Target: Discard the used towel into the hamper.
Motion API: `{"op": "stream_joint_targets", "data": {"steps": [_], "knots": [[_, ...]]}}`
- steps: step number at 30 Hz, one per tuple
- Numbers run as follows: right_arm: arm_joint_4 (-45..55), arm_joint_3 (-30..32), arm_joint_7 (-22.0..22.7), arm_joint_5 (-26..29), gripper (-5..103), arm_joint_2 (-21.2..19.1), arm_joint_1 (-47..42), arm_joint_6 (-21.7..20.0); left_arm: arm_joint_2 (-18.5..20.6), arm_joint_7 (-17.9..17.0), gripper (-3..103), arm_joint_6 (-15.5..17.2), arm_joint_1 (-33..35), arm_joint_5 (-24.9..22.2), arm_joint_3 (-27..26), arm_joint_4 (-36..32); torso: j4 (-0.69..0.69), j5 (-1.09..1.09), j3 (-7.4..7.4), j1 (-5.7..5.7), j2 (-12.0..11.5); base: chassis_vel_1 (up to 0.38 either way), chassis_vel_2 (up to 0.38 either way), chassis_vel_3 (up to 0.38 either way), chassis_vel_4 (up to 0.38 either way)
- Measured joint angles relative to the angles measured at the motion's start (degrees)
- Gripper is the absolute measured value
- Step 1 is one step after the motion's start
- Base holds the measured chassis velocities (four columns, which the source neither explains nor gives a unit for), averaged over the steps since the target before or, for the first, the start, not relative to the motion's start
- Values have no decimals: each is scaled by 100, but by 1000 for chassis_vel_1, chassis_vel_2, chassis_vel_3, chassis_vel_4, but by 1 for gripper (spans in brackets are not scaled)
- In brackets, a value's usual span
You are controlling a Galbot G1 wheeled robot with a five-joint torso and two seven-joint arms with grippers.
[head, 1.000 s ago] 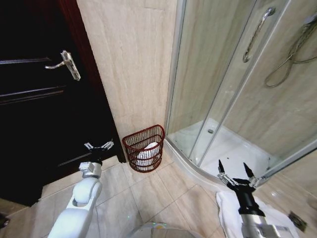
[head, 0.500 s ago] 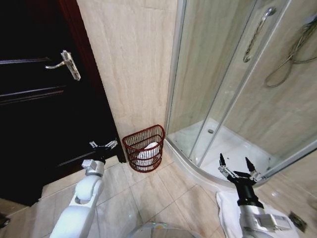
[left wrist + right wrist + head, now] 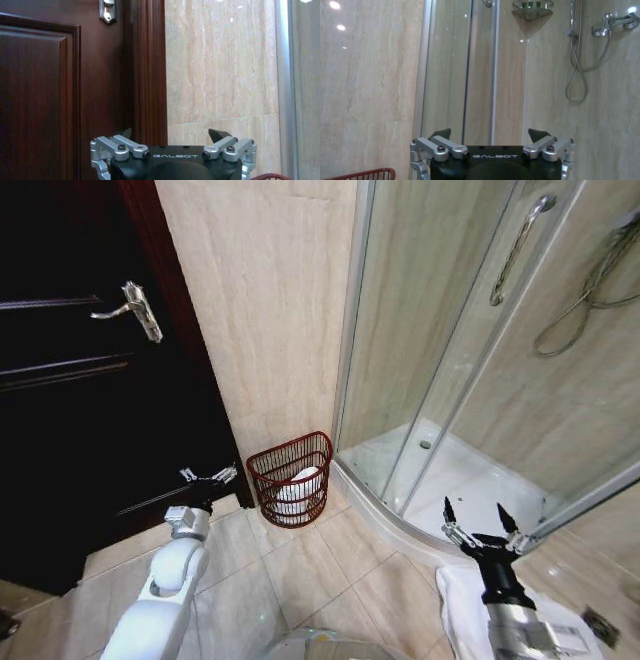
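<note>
Just right of left tool (image 3: pixel 205 475) (fingers spread), hamper (image 3: pixel 291 478), apart.

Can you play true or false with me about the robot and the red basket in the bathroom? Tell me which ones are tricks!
1. The hamper stands on the floor between the dark door and the glass shower. True.
2. The hamper is empty. False: something white lies inside it.
3. The right gripper is squeezing a towel. False: it is open with nothing between its fingers, held up in front of the shower.
4. The left gripper is open, near the foot of the door, beside the hamper. True.
5. A white cloth lies on the floor under the right arm. True.
6. The shower hose hangs on the door. False: it hangs inside the shower.
</note>
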Motion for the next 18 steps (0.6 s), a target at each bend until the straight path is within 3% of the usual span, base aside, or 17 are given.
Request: {"op": "stream_joint_targets", "data": {"steps": [18], "knots": [[-60,2,11,-136,100,56,1,14,80,-10,100,-245,-11,61,-32,181,0,0,0,-1,0,23,-90,-18,93]]}}
